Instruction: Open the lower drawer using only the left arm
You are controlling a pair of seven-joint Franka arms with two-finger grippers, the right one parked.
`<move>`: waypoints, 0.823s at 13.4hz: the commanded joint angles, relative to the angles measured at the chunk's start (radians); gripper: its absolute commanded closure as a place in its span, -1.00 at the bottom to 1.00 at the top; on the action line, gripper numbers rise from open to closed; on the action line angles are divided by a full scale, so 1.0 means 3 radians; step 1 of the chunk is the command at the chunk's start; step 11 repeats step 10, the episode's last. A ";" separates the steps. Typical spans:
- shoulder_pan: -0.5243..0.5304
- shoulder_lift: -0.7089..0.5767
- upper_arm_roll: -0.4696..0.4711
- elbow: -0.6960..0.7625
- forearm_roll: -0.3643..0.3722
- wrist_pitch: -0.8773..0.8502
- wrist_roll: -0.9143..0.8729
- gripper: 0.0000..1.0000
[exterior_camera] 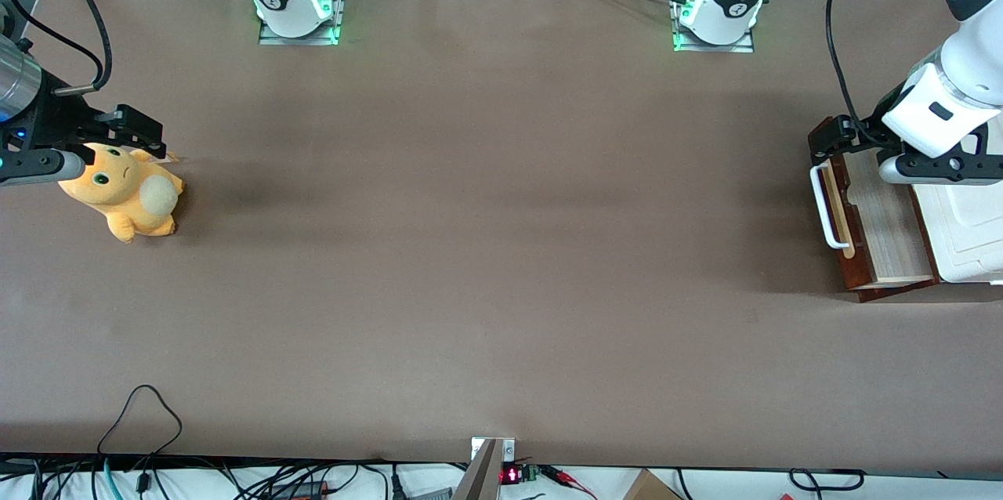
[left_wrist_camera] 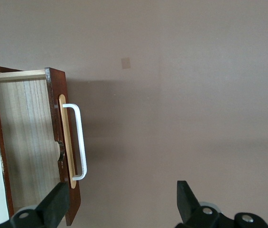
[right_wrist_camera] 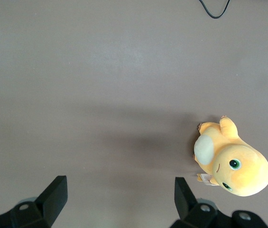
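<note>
Drawer (exterior_camera: 881,226) stands pulled out at the working arm's end of the desk (exterior_camera: 486,249), with its light wood inside showing and its white handle (exterior_camera: 828,206) facing the middle of the desk. The gripper (exterior_camera: 832,138) of the left arm (exterior_camera: 952,104) hangs above the drawer front, just over the handle's end that lies farther from the front camera. Its fingers (left_wrist_camera: 53,209) are apart and hold nothing. A yellow plush toy (exterior_camera: 125,190) lies toward the parked arm's end.

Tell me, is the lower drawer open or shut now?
Open: the lower drawer is pulled out, its light wood inside exposed. The gripper hovers open above its white handle.
</note>
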 commanded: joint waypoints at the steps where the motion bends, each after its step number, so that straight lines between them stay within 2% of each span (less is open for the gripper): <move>1: -0.0013 -0.0048 0.0039 -0.0019 -0.0089 0.0001 0.0108 -1.00; 11: -0.0013 -0.0038 0.0038 0.0032 -0.0084 -0.0019 0.0108 -1.00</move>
